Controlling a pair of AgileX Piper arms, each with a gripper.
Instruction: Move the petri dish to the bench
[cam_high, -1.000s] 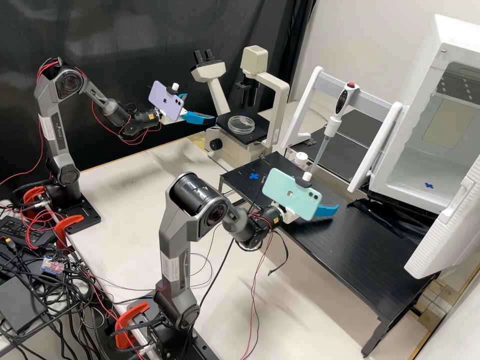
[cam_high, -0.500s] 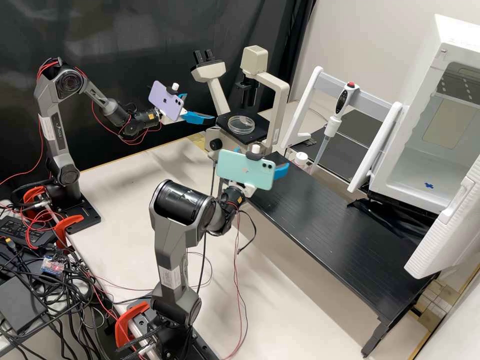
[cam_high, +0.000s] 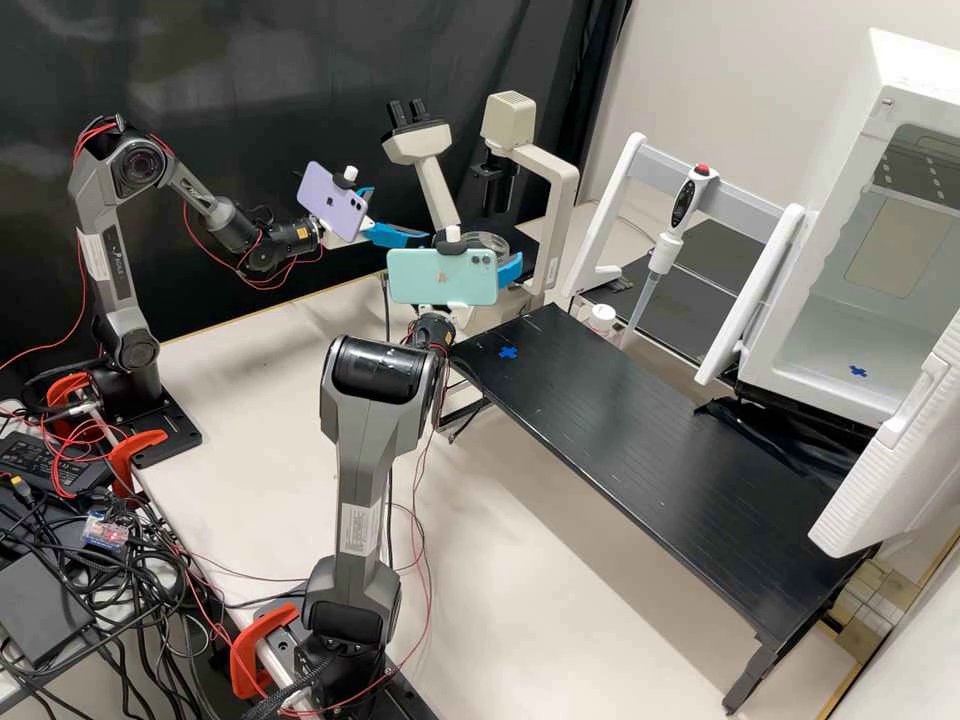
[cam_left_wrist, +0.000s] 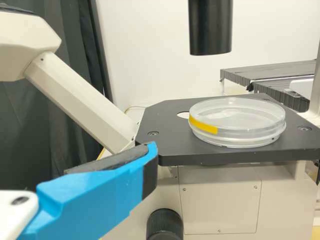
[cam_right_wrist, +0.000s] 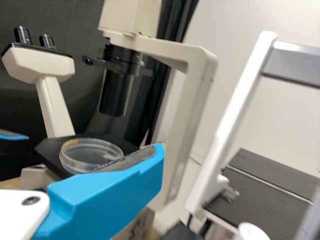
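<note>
Petri dish (cam_left_wrist: 237, 135) on the microscope stage (cam_left_wrist: 165, 130), both claws apart.
From my end, I have the right claw (cam_high: 480, 250) near the dish, its fingers spread with nothing between them; my left claw (cam_high: 400, 214), also spread, sits beside the stage. A yellow strip (cam_left_wrist: 203, 125) marks the dish's side.

In the high view, my left gripper (cam_high: 401, 214) hangs spread at eleven o'clock; my right gripper (cam_high: 510, 268) sits at twelve, fingers apart.
</note>
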